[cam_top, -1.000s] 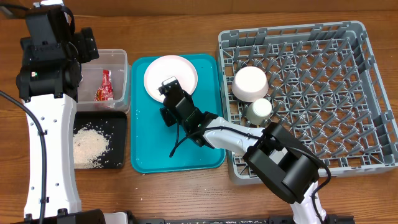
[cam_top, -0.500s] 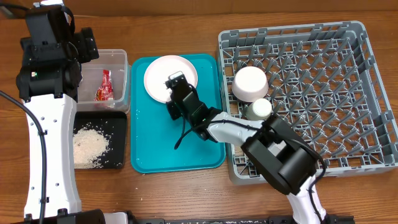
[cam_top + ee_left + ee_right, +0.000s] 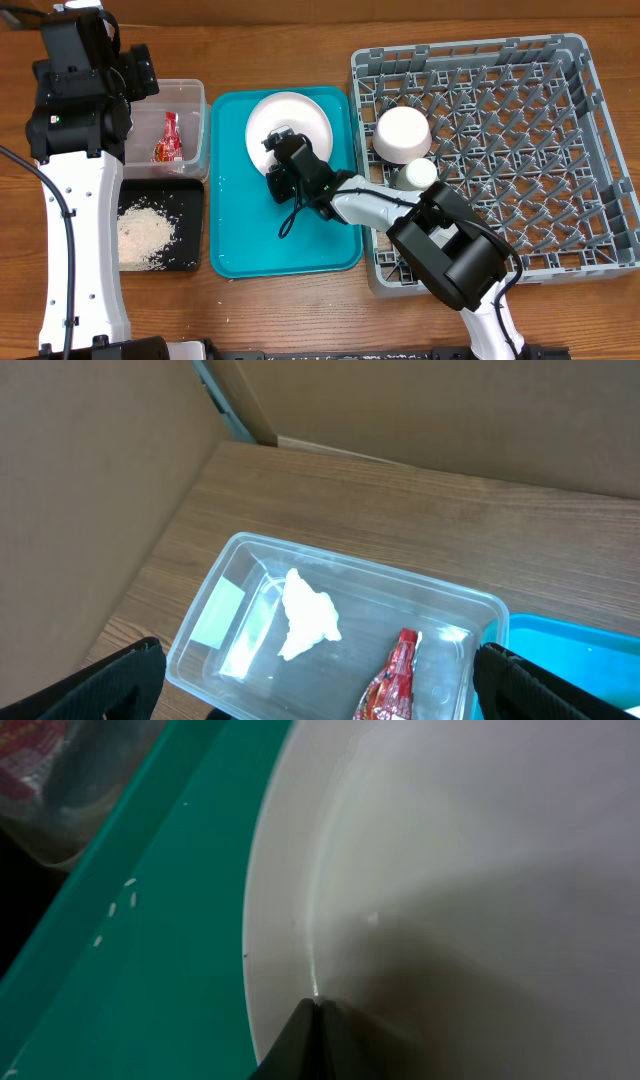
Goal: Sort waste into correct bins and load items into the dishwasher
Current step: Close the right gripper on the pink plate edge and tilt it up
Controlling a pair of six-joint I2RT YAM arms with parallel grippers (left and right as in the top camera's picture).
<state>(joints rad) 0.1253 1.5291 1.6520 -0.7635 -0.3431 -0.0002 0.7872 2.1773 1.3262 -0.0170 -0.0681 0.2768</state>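
The pale plate (image 3: 298, 115) lies on the teal tray. My right gripper (image 3: 279, 143) is shut on nothing, its tips at the plate's rim; in the right wrist view the fingertips (image 3: 318, 1005) touch the rim of the plate (image 3: 450, 870). My left gripper (image 3: 320, 685) is open and empty above the clear tub (image 3: 455, 605), which holds the white tissue (image 3: 308, 615) and the red wrapper (image 3: 392, 680). The black tray (image 3: 195, 215) holds the rice (image 3: 145, 235). The grey dish rack (image 3: 520, 150) holds a white bowl (image 3: 402, 133) and a cup (image 3: 418, 175). No chopsticks show.
The teal tray (image 3: 240, 230) sits between the bins and the rack, with a few rice grains (image 3: 115, 905) on it. The clear tub (image 3: 190, 100) stands behind the black tray at the left. The left arm (image 3: 80, 180) rises along the table's left edge.
The right gripper has moved from the plate's middle to its near edge, already shut. The plate has shifted to the right on the teal tray. The left arm has not moved.
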